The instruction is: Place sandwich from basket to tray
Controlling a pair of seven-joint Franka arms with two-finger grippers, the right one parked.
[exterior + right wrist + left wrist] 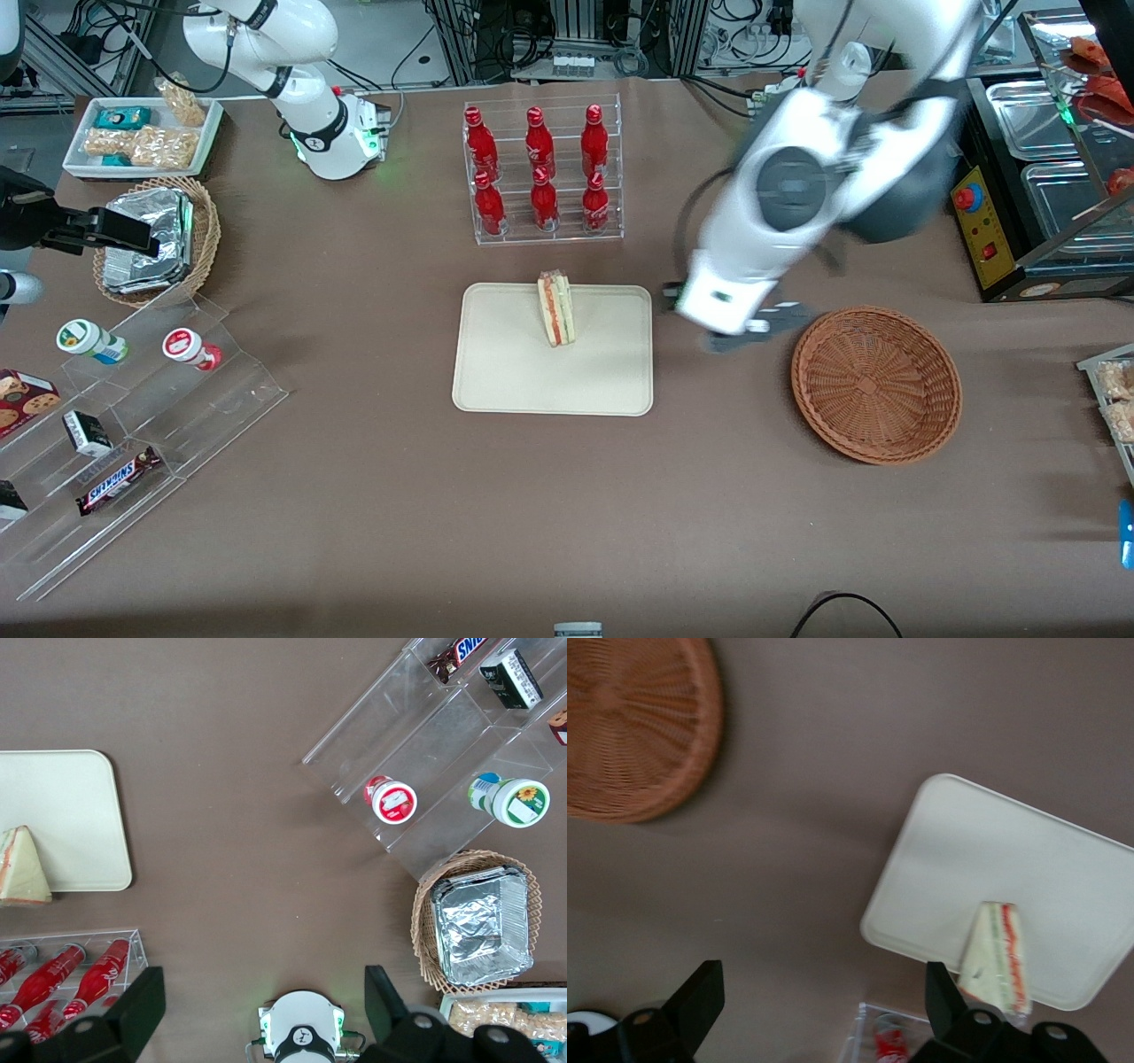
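Observation:
The sandwich (555,308), a pale wedge with red and green layers, stands on the cream tray (514,372), at the edge farthest from the front camera. It also shows in the left wrist view (997,957) and the right wrist view (22,868). The reddish-brown basket (875,383) lies empty toward the working arm's end of the table. My left gripper (753,328) hangs above the bare table between the tray and the basket. In the left wrist view the gripper (820,973) is open and holds nothing, with the tray (1010,877) and basket (629,726) both apart from it.
A clear rack of red bottles (542,173) stands farther from the front camera than the tray. Toward the parked arm's end are a tan basket with foil packs (155,239), a white snack tray (142,133) and a stepped acrylic shelf (133,425).

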